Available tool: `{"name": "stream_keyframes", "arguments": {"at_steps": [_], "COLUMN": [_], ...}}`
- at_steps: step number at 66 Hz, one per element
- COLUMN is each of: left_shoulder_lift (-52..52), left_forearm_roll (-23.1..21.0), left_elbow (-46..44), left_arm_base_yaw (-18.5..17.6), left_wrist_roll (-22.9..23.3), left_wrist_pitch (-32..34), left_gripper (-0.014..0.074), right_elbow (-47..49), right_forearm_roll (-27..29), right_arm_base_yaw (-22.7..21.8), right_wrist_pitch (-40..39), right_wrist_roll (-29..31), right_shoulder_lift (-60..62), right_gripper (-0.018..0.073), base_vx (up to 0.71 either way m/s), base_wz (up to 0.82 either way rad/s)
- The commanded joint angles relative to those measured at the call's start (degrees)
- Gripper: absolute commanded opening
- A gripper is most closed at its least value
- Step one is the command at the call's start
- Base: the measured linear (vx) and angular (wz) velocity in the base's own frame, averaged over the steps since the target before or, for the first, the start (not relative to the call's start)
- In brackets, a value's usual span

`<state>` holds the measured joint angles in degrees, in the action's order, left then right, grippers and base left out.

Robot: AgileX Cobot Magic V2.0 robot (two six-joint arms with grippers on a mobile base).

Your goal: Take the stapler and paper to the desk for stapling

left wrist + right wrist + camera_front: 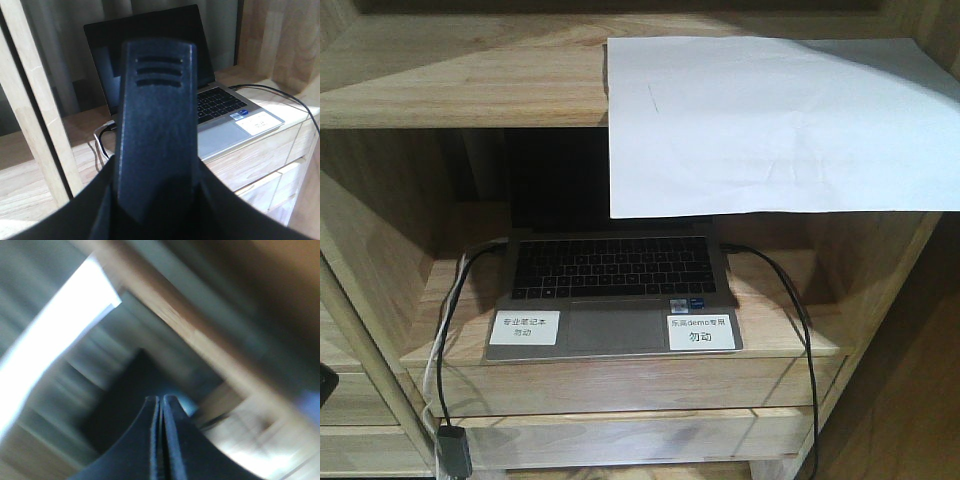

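The paper (770, 120) is a large white sheet lying on the upper shelf, its front part hanging over the shelf edge. In the blurred right wrist view it shows as a white band (60, 335) at upper left. The stapler (157, 100), black with three slots near its end, stands up between the dark fingers of my left gripper (156, 170), which is shut on it. My right gripper (160, 400) is shut with its pads pressed together and nothing between them. Neither gripper shows in the front view. The desk is out of view.
An open laptop (610, 285) with two white labels sits on the lower shelf board (620, 380) of a wooden shelving unit. Black cables (800, 320) run down both sides. A wooden upright (35, 100) stands left of the stapler.
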<state>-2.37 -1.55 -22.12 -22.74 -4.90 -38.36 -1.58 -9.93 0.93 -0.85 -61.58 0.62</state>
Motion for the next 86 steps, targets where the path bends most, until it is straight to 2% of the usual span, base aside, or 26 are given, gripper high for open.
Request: {"name": "stream_keyframes", "arguments": {"at_steps": [1, 5, 16, 23, 34, 41, 45, 47, 50, 65, 75, 86], "left_shoulder_lift": [-0.6, -0.6, -0.6, -0.6, -0.6, -0.6, -0.6, -0.6, -0.6, -0.6, -0.6, -0.6], "left_forearm_roll": [-0.3, -0.3, -0.3, -0.3, -0.3, -0.3, -0.3, -0.3, -0.3, -0.3, -0.3, -0.3], "left_elbow": [-1.8, -1.8, -1.8, -1.8, -1.8, -1.8, -1.8, -1.8, -1.8, -1.8, -1.8, -1.8], "left_arm_base_yaw": [-0.1, -0.1, -0.1, -0.1, -0.1, -0.1, -0.1, -0.1, -0.1, -0.1, -0.1, -0.1], "left_wrist_roll": [0.2, 0.2, 0.2, 0.2, 0.2, 0.2, 0.2, 0.2, 0.2, 0.2, 0.2, 0.2], "left_wrist_pitch": [7.0, 7.0, 7.0, 7.0, 7.0, 7.0, 7.0, 7.0, 7.0, 7.0, 7.0, 7.0], "left_gripper": [-0.0007, -0.0007, -0.0007, -0.0007, -0.0007, -0.0007, -0.0007, -0.0007, -0.0007, -0.0007, -0.0007, -0.0007], "right_elbow": [-0.2, -0.2, -0.1, -0.1, -0.1, -0.1, 0.0, 0.4, 1.0, 5.9, 9.1, 13.3], "right_forearm_roll": [-2.4, -2.4, -3.9, -5.8, -8.3, -8.5, -8.5, -8.5, -8.7, -8.6, -8.6, -9.7], "right_arm_base_yaw": [-0.2, -0.2, 0.2, 3.8, 10.7, 12.2, 12.3, 12.3, 12.3, 12.3, 12.3, 12.3], "right_wrist_pitch": [-3.4, -3.3, -3.8, -6.9, -17.6, -28.7, -37.3, -44.6, -49.7, -67.9, -73.6, -73.9], "right_wrist_roll": [-8.6, -11.3, -12.8, -14.1, -14.1, -14.1, -14.1, -13.2, -12.3, -12.0, -12.2, -12.5], "right_shoulder_lift": [0.8, 0.8, 0.2, -2.8, -13.0, -20.9, -25.7, -30.2, -33.7, -52.9, -61.1, -65.4], "right_gripper": [-0.0003, 0.0011, 0.0112, 0.0223, 0.0412, 0.048, 0.0494, 0.0494, 0.0494, 0.0494, 0.0494, 0.0494], "base_vx": [0.0, 0.0, 0.0, 0.0, 0.0, 0.0, 0.0, 0.0, 0.0, 0.0, 0.0, 0.0], "base_wz": [0.0, 0.0, 0.0, 0.0, 0.0, 0.0, 0.0, 0.0, 0.0, 0.0, 0.0, 0.0]}}
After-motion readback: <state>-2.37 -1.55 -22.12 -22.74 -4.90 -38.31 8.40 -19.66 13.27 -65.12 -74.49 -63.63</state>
